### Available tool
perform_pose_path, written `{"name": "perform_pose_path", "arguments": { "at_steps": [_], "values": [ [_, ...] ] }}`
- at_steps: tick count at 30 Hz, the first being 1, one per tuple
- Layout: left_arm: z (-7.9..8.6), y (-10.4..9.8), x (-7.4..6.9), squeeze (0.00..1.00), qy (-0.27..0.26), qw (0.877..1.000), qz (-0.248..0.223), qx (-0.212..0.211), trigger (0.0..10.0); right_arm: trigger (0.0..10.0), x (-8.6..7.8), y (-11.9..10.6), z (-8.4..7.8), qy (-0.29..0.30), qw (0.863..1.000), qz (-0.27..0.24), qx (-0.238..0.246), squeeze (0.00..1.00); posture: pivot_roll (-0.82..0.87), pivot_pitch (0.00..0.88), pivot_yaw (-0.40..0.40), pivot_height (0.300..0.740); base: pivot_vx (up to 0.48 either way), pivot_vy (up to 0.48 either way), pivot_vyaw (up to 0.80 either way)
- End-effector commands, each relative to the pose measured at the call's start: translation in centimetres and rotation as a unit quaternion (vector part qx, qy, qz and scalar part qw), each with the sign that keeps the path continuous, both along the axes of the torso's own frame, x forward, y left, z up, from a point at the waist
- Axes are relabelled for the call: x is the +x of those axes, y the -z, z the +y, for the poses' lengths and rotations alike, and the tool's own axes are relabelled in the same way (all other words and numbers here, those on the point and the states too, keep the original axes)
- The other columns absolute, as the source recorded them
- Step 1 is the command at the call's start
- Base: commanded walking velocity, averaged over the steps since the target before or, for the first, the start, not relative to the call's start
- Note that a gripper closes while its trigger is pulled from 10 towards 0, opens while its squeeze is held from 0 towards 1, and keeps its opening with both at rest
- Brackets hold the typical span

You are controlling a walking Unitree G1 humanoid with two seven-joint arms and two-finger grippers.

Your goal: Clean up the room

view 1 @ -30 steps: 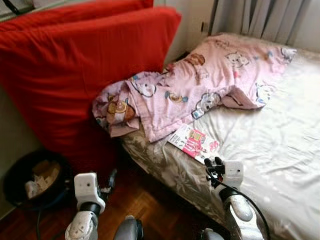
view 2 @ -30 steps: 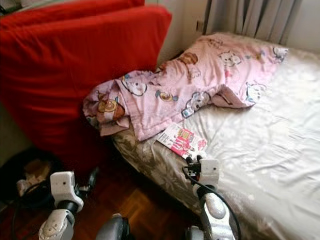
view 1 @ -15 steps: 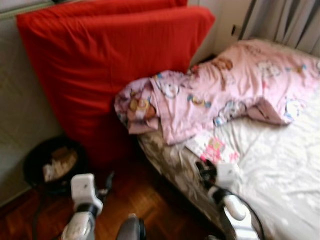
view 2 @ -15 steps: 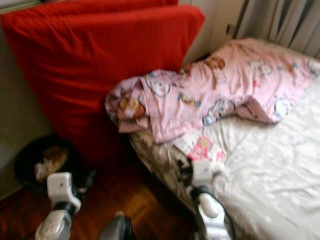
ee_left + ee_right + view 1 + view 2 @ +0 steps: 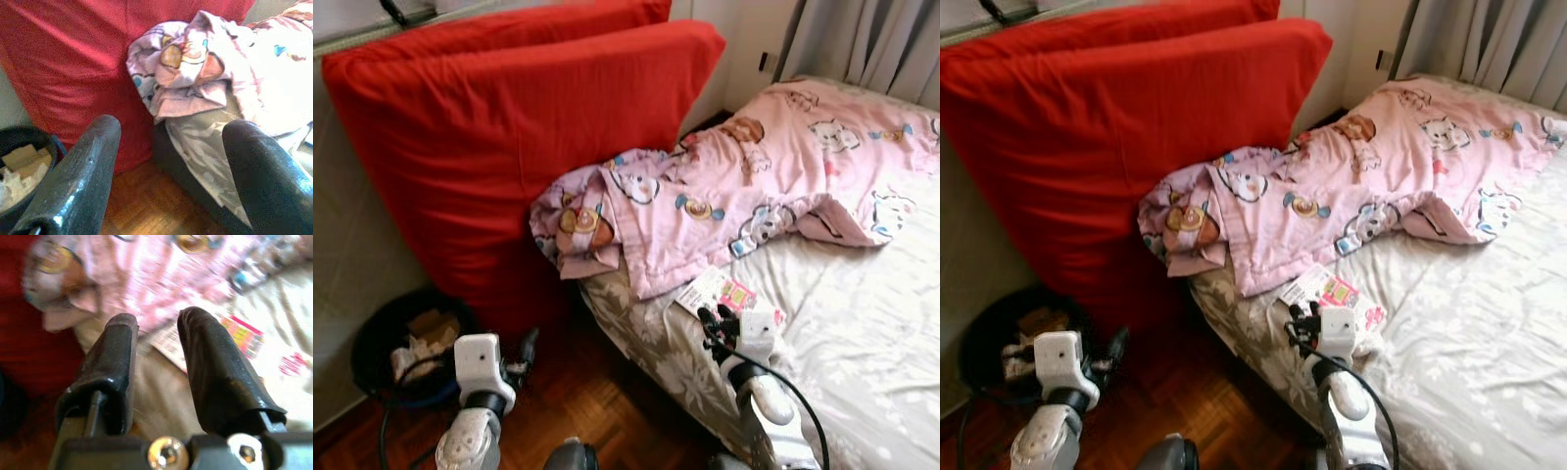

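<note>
Leaflet (image 5: 717, 293), pink and white, lies flat on the pale bed sheet (image 5: 862, 323) near the mattress edge, its far corner tucked just under the hem of the pink cartoon blanket (image 5: 724, 196). Closest to where I stand, the right gripper (image 5: 715, 321) is raised over the bed's edge, forearm angled up and forward, its two black fingers (image 5: 215, 367) pointing at the leaflet with a narrow gap between them and nothing held. Off to the other side, the left gripper (image 5: 526, 348) is held lower, over the wooden floor (image 5: 597, 411) beside the bed, its fingers (image 5: 83, 166) spread wide apart and empty, aimed toward the bunched end of the blanket. Just beyond that arm a dark round bin (image 5: 396, 348) with crumpled paper in it sits on the floor against the wall. Behind it two big red cushions (image 5: 509, 137) stand upright, leaning on the wall, with the blanket's bunched end pressed against them. Farthest back, grey curtains (image 5: 881, 44) hang beyond the bed.
</note>
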State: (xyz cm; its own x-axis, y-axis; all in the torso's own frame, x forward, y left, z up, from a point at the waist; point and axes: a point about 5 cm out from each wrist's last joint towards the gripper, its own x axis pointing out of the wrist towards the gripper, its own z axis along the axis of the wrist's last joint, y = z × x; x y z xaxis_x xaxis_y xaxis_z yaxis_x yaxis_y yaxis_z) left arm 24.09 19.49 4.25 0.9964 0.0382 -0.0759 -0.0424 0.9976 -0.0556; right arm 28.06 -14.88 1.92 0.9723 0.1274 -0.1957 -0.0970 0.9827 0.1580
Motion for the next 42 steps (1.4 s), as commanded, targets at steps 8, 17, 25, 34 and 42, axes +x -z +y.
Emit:
{"name": "perform_pose_path", "arguments": {
  "at_steps": [8,17,25,34,42],
  "values": [
    [0.2,0.0,-0.1,0.0,-0.002,1.0,0.004,-0.001,10.0,10.0,0.1,0.4,-0.2,0.023,0.999,0.018,0.012,0.0,-0.03,0.097,0.037,0.653,0.267,0.0,-0.51],
    [0.2,0.0,-0.4,0.0,-0.004,1.0,0.005,-0.002,10.0,10.0,0.1,0.6,-0.1,0.023,0.999,0.025,0.01,0.0,-0.02,0.119,0.035,0.653,0.27,0.0,0.0],
    [0.2,-0.1,-0.7,0.0,-0.004,1.0,0.005,-0.001,10.0,10.0,0.2,1.0,0.0,0.023,0.999,0.04,0.007,0.0,-0.02,0.131,0.036,0.653,0.271,0.0,0.0],
    [-0.2,0.0,-0.8,0.0,0.001,1.0,0.006,-0.007,10.0,10.0,0.6,1.4,0.3,0.006,0.998,0.067,-0.001,0.0,-0.02,0.15,0.036,0.653,0.15,0.0,0.0],
    [-1.0,-0.3,-0.8,0.0,0.023,1.0,0.003,-0.017,10.0,10.0,1.0,2.1,0.2,0.017,0.993,0.115,-0.023,0.0,0.01,0.196,0.039,0.653,0.0,0.0,0.0]
  ]
}}
